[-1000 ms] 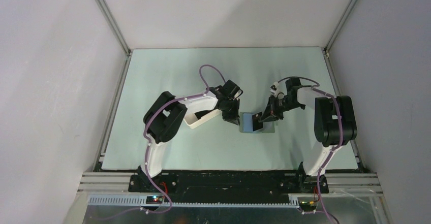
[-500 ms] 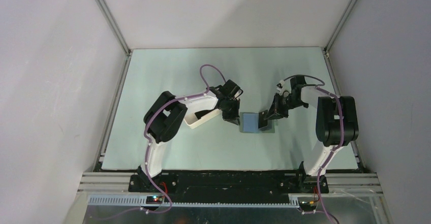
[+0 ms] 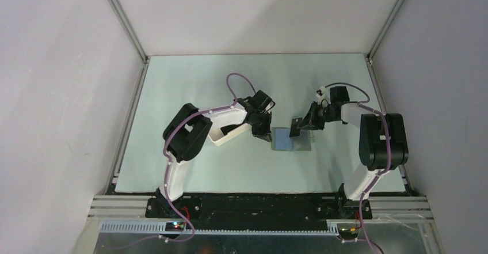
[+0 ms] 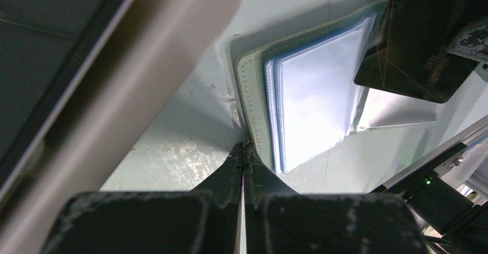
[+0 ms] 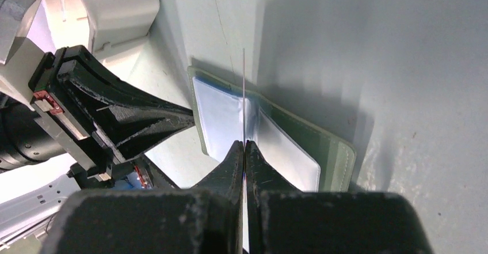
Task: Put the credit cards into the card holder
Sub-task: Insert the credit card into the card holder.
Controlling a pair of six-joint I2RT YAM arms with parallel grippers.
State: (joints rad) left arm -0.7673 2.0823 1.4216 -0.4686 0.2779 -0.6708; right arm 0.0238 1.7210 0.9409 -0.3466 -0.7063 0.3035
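At the centre of the top view, the card holder (image 3: 290, 140) lay open on the table (image 3: 190, 93), sleeves (image 4: 311, 104) up, with the closed left hand (image 4: 243, 150) set tip-first against its left edge. Just above it, the right hand (image 5: 244, 144) gripped one credit card (image 4: 414, 41) edge-down, so insertion was judged to be in hand. The next move called for aligning the card's lower edge with a sleeve opening and sliding it in.
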